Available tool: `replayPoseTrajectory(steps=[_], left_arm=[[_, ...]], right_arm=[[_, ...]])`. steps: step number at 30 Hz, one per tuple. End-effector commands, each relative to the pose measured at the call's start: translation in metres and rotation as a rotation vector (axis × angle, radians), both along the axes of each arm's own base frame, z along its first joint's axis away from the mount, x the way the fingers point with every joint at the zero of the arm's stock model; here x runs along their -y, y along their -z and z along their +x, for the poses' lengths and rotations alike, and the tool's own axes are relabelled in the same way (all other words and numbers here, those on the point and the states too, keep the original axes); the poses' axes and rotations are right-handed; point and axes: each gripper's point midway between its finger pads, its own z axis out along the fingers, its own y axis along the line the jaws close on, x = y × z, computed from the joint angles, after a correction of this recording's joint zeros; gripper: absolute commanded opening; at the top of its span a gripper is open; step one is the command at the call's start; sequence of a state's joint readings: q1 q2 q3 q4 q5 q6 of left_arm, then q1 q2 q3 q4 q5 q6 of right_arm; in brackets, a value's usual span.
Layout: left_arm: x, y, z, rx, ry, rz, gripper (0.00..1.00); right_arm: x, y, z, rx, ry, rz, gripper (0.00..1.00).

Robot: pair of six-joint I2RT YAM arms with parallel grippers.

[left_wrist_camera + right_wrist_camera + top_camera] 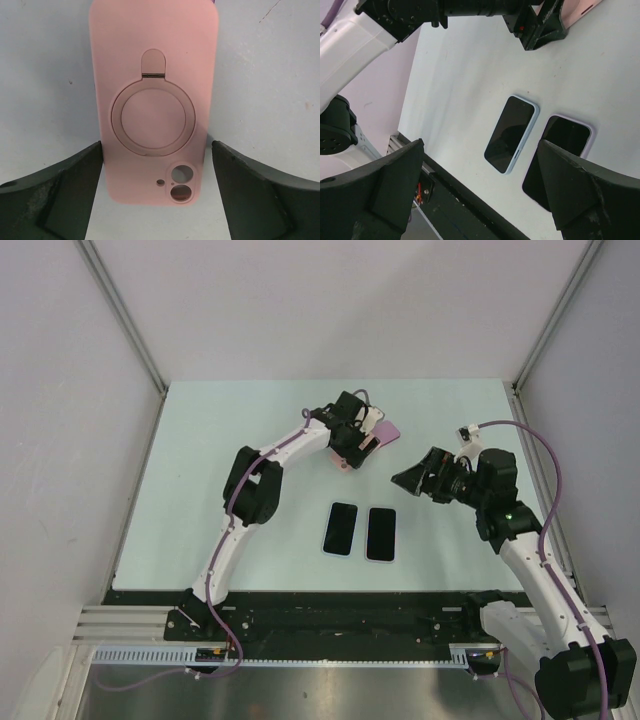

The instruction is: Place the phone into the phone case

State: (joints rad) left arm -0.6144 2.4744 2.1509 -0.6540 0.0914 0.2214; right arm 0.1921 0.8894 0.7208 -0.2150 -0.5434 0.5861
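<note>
Top view: a pale green bench (220, 440) with both arms reaching in from the near edge. The left arm stretches to the far middle of the bench, and the left pincer (157, 150) hangs low over a pink phone case (155, 60). The case lies flat with its back up, well beyond the phones.

Left wrist view: the back of the case shows a round ring stand with a hinged tab above it. Two lens openings and a small hole sit at the end nearest the camera. The left pincer's fingers (60, 190) stand apart, one on each long side of the case at that end. The left finger is just beside the case's edge, and whether it touches cannot be told. A narrow strip of bench shows between the right finger and the case.

Right wrist view: the right pincer (480, 145) is raised above the bench, its fingers spread wide and holding nothing. Below and beyond it lie two phones, side by side, screens up and dark. One is a blue-rimmed phone (512, 134) and the other a lilac-rimmed phone (559, 157). They are close together but not touching, in the middle of the bench. Both lie apart from the case and from both pincers.
</note>
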Motion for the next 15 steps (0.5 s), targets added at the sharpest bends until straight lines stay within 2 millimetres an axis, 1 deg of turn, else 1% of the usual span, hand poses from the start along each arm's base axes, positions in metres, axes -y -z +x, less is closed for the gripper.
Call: replayPoseTrajectory(steps=[1,3,4,5,6,8,9,10,11,12,13,15], left_arm=[[0.003,-0.008,0.009,0.058,0.085,0.023,0.89],[0.004,-0.016,0.008,0.065,0.085,0.014,0.81],[0.004,-0.016,0.006,0.061,0.084,0.012,0.79],[0.003,-0.02,0.007,0.07,0.079,0.009,0.77],[0.003,-0.032,0.006,0.083,0.075,-0.006,0.74],[0.001,-0.037,0.005,0.094,0.064,-0.028,0.71],[0.001,-0.057,0.005,0.121,0.06,-0.055,0.7],[-0.002,-0.056,0.002,0.123,0.055,-0.062,0.69],[-0.003,-0.06,-0.001,0.127,0.049,-0.074,0.68],[-0.001,-0.088,-0.001,0.174,0.054,-0.121,0.65],[-0.006,-0.079,-0.012,0.153,0.056,-0.116,0.65],[-0.005,-0.099,-0.016,0.201,0.056,-0.172,0.62]], right_arm=[[0.004,-0.026,0.007,0.087,0.015,-0.014,1.0],[0.005,-0.024,0.006,0.08,0.02,-0.02,1.0],[0.005,-0.024,0.005,0.078,0.02,-0.02,1.0],[0.005,-0.023,0.005,0.075,0.02,-0.021,1.0],[0.005,-0.023,0.005,0.074,0.016,-0.02,1.0],[0.004,-0.025,0.005,0.07,0.014,-0.006,1.0],[0.004,-0.028,0.006,0.075,0.019,0.002,1.0],[0.004,-0.03,0.006,0.074,0.021,0.012,1.0],[0.003,-0.033,0.007,0.065,0.029,0.033,1.0],[0.002,-0.038,0.009,0.071,0.029,0.046,1.0],[0.001,-0.041,0.009,0.069,0.025,0.062,0.99],[0.001,-0.04,0.011,0.048,0.031,0.073,1.0]])
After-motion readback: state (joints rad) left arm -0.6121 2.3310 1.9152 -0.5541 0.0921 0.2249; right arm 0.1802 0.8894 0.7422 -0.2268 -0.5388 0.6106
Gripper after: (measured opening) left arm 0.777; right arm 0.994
